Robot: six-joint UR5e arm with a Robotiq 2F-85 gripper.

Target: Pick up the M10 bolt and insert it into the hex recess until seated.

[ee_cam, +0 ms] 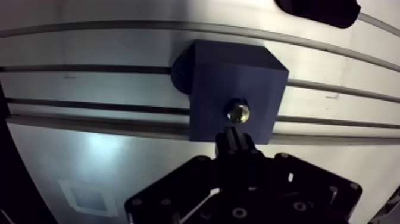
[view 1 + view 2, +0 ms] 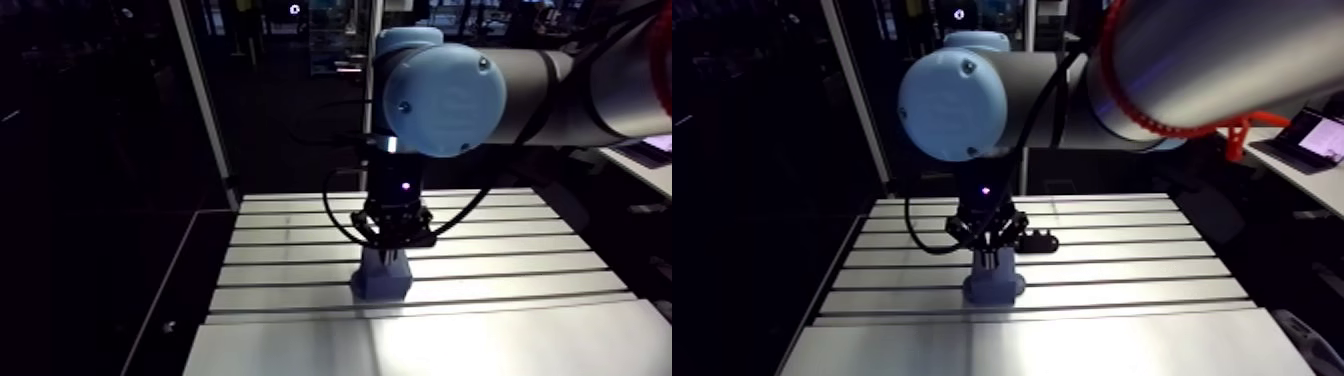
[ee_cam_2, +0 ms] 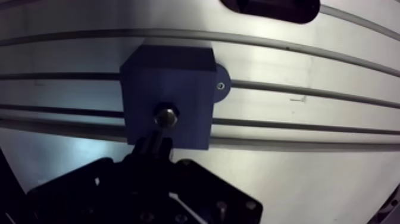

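Observation:
A dark blue block (image 1: 235,89) stands on the slotted aluminium table (image 1: 89,53). The M10 bolt (image 1: 238,111) sits in the block's top face, with only its shiny hex head showing. My gripper (image 1: 236,138) hangs just above the block, fingers pressed together, their tips beside the bolt head and a little higher than it. Nothing shows between the fingers. In the arm view the gripper (image 2: 988,250) stands straight over the block (image 2: 993,280).
A small black object (image 2: 1040,240) lies on the table just beyond the block, to its right in the arm view. A round mounting tab with a hole (image 3: 221,85) sticks out from the block's side. Table slots run crosswise under the block.

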